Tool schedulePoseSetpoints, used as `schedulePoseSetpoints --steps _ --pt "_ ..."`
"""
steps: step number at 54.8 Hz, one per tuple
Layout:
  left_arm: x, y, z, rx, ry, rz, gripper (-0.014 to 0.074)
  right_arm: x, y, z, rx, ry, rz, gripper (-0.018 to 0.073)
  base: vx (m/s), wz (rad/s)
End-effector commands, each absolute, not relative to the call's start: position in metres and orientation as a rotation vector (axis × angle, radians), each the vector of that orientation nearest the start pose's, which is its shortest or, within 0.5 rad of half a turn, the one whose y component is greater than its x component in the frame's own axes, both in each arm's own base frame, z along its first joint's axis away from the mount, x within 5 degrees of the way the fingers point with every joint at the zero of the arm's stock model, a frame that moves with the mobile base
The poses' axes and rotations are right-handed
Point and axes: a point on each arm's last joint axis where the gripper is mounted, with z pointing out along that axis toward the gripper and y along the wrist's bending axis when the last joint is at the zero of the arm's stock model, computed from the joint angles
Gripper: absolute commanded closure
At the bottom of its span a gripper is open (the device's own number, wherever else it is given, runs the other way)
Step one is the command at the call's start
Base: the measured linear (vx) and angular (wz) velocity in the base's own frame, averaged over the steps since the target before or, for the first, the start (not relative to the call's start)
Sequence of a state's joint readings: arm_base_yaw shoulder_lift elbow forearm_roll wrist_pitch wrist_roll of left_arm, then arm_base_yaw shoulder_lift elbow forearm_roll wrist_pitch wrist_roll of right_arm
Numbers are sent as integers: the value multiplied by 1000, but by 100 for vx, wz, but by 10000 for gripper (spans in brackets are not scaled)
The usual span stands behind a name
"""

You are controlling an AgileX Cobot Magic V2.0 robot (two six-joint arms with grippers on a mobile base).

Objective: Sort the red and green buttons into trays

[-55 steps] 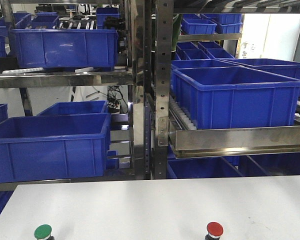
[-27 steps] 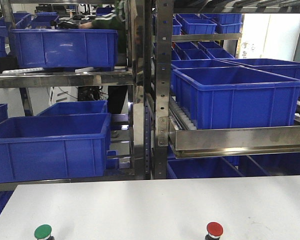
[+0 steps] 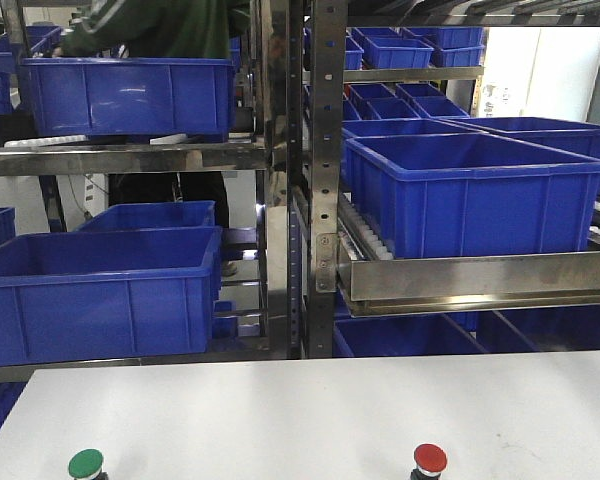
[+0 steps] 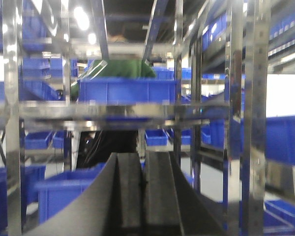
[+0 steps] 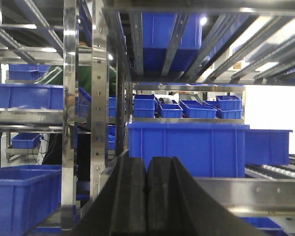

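Green one: we see the green button (image 3: 85, 464) upright on the white surface (image 3: 300, 410), at about 7 o'clock in the front view, hard against the near edge. The frame cuts off its body.
Red one: the red button (image 3: 429, 459) stands upright on the same surface at about 5 o'clock, well apart from the green one. Its body is cut off too.
Trays: we find neither the green nor the red tray in any view, so we cannot say where they lie.
Progress: we judge the sorting not begun. Both buttons sit bare on the surface, in no tray, and nothing is held. Two pick-ups and two placings are left.
Left arm: the left tool (image 4: 141, 164) has its fingers pressed together with nothing between them, and it points out at the shelving, not down.
Right arm: the right tool (image 5: 146, 167) is likewise closed on nothing and looks level into the shelves.
Beyond: at 12 o'clock past the surface stands a steel rack (image 3: 325, 180) loaded with deep blue crates (image 3: 475, 190).
Bystander: a person in a green top (image 3: 170, 25) is behind the rack at about 11 o'clock, head out of frame.
Hidden: neither wrist view shows a button or the surface, no arm shows in the front view, and the left wrist view is blurred. We cannot tell how near either tool is to its button.
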State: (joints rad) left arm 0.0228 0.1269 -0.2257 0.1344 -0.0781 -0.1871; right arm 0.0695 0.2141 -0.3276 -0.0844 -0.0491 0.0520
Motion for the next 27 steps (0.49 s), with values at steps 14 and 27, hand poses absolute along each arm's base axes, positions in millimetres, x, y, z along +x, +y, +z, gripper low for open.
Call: schedulePoseSetpoints --steps 14,27 --pt "145 0 337 8 1416 -18 602 168 14 361 -88 1395 50 567 0 0" --pt "179 -2 325 15 1413 -48 556 204 17 341 -99 1441 58 540 0 0"
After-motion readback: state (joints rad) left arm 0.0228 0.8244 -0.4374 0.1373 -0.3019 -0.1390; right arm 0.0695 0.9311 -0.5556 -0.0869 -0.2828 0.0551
